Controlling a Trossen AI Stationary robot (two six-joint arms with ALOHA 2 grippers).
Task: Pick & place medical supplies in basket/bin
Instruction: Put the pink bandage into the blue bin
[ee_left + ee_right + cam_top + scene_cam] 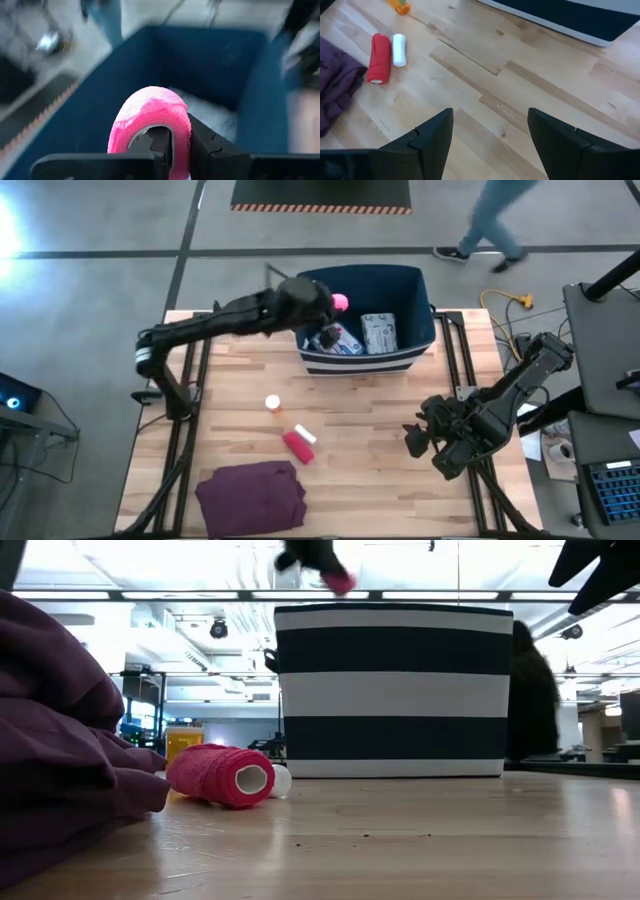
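Left pincer gripping pink tape roll above the navy striped bin.

The roll is clamped between the fingers over the bin's opening; a printed packet and a grey-and-white patterned box lie inside. A red tape roll and white roll lie touching on the tabletop near the maroon cloth. Right pincer hangs open over bare wood.

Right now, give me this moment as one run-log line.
left pincer: shut on pink tape roll, above bin | right pincer: open, waiting over table | on table: red roll, white roll
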